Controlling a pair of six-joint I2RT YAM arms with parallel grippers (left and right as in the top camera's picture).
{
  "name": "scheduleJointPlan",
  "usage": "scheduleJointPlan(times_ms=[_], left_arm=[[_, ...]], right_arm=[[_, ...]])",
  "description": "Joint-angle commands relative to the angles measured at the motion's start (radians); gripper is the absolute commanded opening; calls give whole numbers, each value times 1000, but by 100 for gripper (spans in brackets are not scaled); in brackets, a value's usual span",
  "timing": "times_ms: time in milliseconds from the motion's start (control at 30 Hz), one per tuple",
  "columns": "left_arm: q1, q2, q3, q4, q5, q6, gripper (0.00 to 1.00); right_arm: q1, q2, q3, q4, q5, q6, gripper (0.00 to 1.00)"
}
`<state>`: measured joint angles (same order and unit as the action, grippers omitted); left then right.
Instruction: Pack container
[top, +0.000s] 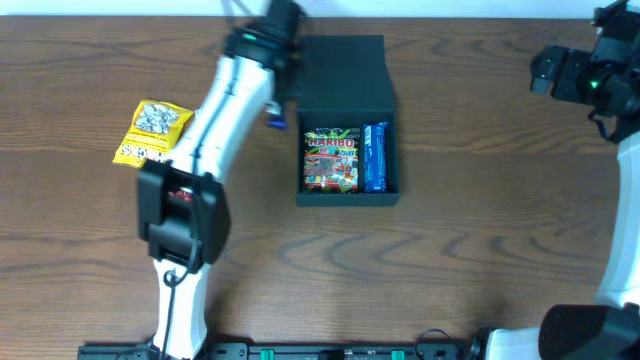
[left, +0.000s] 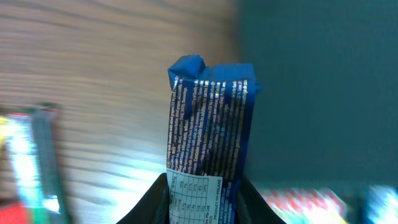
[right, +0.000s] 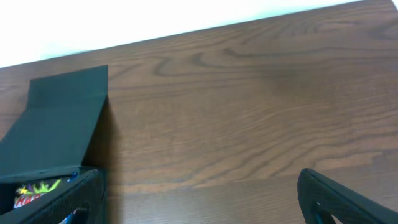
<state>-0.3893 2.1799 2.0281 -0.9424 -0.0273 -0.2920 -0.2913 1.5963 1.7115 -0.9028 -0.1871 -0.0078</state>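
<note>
The dark teal-black container (top: 390, 150) stands open at table centre, its flap lid (top: 340, 75) laid back. Inside lie a red Haribo packet (top: 331, 160) and a blue packet (top: 376, 157). My left gripper (left: 202, 205) is shut on a blue snack packet (left: 208, 130), held just left of the container's lid; its tip shows in the overhead view (top: 277, 122). My right gripper (right: 199, 199) is open and empty, at the far right of the table (top: 585, 80). The container also shows in the right wrist view (right: 59, 118).
A yellow snack packet (top: 152, 132) lies on the wooden table at the left, beside my left arm. A green and red packet (left: 28, 162) shows blurred at the left of the left wrist view.
</note>
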Motion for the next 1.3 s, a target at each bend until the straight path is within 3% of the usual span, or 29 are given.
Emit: scheduleJointPlan(times_ms=[0,233,600,800,833,900,933,967,1133,1267], left_arm=[[-103,-3,10,-29,40,-53,6],[-243,18,5,-36,10,-180,6],[-271,162,-3,-21,130,-325,6],[-286,188,-3,26,121,-329,6],[-288,188,-3,32,121,-330,9],[-291,188,-3,35,121,-330,38],[-291,188,-3,35,121,-330,49],[-292,188,-3,35,122,-330,53],[-291,179,-2,31,132,-328,54],[-285,133,14,28,130,-280,49]], right_arm=[[-29,1,-6,1,-4,8,99],[-58,1,-6,1,-4,7,99],[-62,1,-6,1,-4,-8,99],[-62,1,-6,1,-4,-8,99],[-62,1,-6,1,-4,-8,99],[-62,1,-6,1,-4,-8,99],[-62,1,-6,1,-4,-8,99],[-62,1,-6,1,-4,-8,99],[-62,1,-6,2,-4,-8,99],[-62,1,-6,1,-4,-8,99]])
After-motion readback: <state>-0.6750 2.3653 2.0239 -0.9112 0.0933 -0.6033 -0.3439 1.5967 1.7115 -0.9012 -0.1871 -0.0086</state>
